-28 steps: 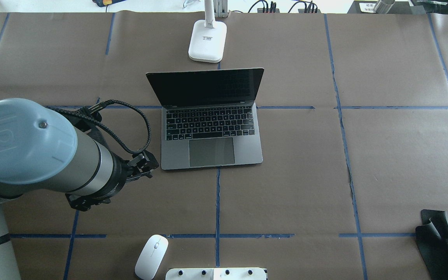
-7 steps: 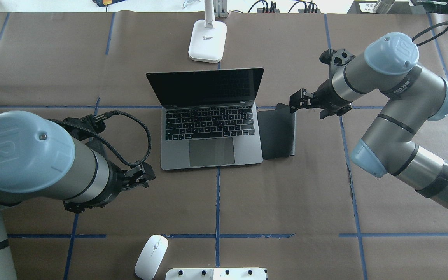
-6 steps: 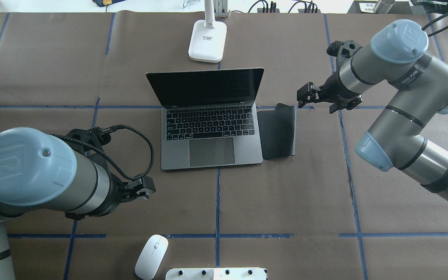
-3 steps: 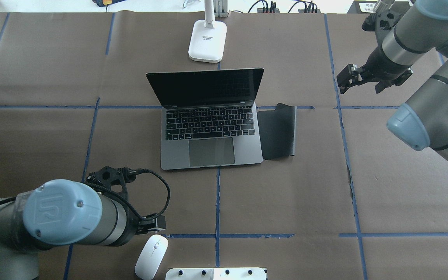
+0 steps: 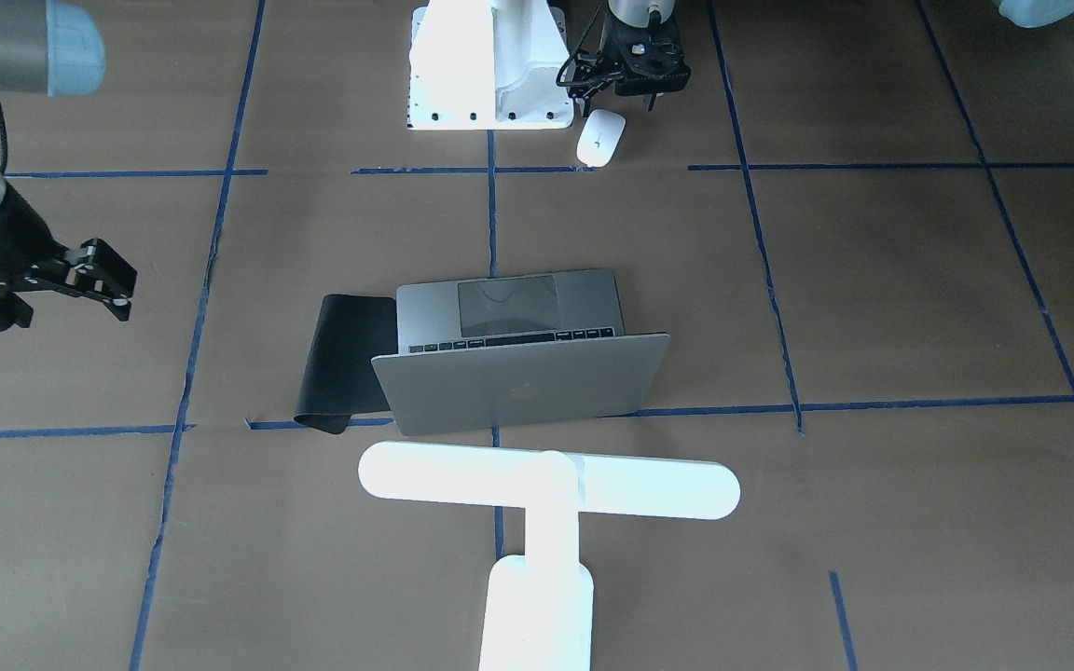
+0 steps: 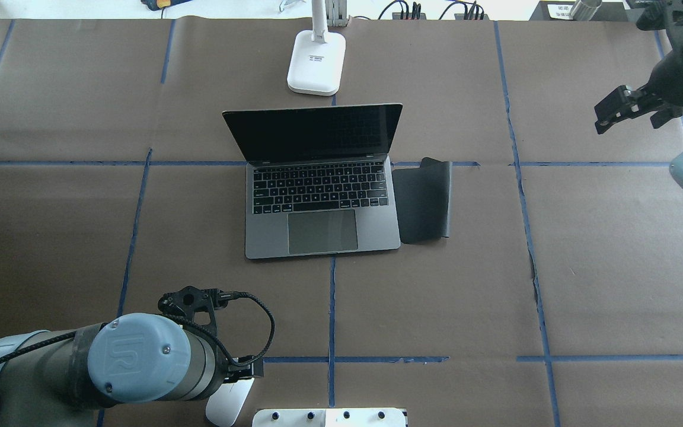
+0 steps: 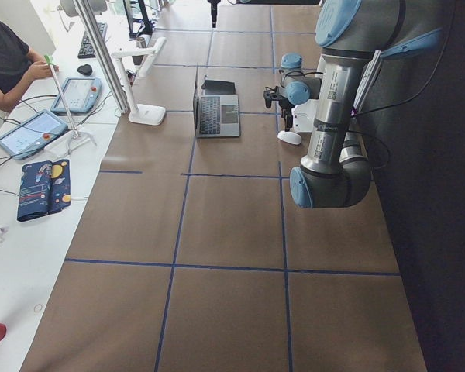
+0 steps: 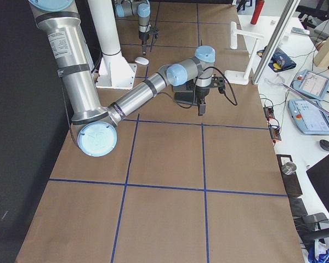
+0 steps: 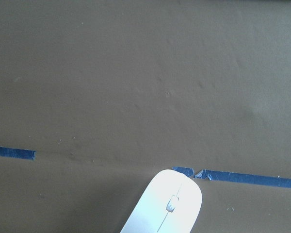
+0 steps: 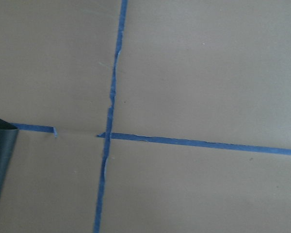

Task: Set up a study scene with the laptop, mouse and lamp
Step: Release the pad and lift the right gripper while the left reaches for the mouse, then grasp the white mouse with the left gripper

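The laptop [image 6: 322,204] stands open mid-table, its lid [image 5: 518,382] toward the lamp. Behind it is the white lamp [image 5: 546,489], whose base [image 6: 316,62] sits at the far edge. At the near edge lies the white mouse [image 5: 600,137], half covered in the overhead view [image 6: 227,407] by my left arm. My left gripper [image 6: 251,372] hangs open just above the mouse's end, and the mouse [image 9: 167,206] shows at the bottom of the left wrist view. Far off at the right, my right gripper [image 6: 608,114] is open and empty above the paper.
A black floppy mat [image 6: 424,201] lies flat against the laptop's right side, one far corner curled; its corner [image 10: 0,160] shows in the right wrist view. The white robot mount [image 5: 486,65] stands beside the mouse. Blue tape lines [image 6: 332,308] cross the brown paper.
My right gripper laid the black mat beside the laptop, let go and drew back to the far right. My left arm swung toward the near edge and now hangs over the mouse.
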You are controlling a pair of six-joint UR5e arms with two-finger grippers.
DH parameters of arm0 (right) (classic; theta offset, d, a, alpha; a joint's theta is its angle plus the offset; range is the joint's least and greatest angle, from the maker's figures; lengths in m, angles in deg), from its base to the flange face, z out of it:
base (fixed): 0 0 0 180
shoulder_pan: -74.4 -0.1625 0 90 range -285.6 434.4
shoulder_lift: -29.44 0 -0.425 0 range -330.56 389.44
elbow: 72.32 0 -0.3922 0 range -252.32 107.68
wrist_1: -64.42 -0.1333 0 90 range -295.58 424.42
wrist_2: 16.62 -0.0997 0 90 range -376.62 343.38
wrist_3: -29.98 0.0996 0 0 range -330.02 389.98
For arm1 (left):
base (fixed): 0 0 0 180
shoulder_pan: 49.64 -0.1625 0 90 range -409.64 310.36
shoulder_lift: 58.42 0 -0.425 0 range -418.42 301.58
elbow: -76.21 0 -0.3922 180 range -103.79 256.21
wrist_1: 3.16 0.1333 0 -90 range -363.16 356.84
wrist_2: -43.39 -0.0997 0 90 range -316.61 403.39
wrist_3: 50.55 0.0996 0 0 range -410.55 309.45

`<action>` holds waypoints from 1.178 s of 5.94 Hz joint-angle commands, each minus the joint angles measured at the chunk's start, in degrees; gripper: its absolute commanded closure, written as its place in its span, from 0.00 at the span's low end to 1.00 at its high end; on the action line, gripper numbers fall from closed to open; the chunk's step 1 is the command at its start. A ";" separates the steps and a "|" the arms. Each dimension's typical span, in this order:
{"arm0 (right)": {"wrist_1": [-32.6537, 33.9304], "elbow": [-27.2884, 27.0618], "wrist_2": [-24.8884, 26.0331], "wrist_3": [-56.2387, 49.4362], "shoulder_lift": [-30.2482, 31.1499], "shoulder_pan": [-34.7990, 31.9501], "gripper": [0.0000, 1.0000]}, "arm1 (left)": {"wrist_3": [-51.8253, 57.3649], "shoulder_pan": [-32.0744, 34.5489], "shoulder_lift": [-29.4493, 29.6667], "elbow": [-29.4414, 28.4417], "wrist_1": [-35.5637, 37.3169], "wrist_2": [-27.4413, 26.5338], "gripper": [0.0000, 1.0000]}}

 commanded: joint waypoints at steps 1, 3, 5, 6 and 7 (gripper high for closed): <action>0.50 0.06 -0.24 -5.62 2.70 -2.91 0.00 | -0.35 -1.63 0.07 -3.57 -4.23 -1.18 0.00; 0.42 -0.03 -0.24 -5.63 3.15 -2.92 0.00 | -0.79 -1.81 0.24 -4.81 -4.33 -1.10 0.00; 0.42 -0.03 -0.15 -5.63 3.15 -2.83 0.00 | -0.70 -1.81 0.34 -5.42 -4.33 -1.10 0.00; 0.42 -0.03 -0.15 -5.63 3.24 -2.83 0.00 | -0.61 -1.98 0.60 -6.38 -5.02 -1.10 0.00; 0.42 -0.03 -0.06 -5.63 3.24 -2.83 0.00 | -0.61 -1.89 0.60 -7.26 -6.77 -1.10 0.00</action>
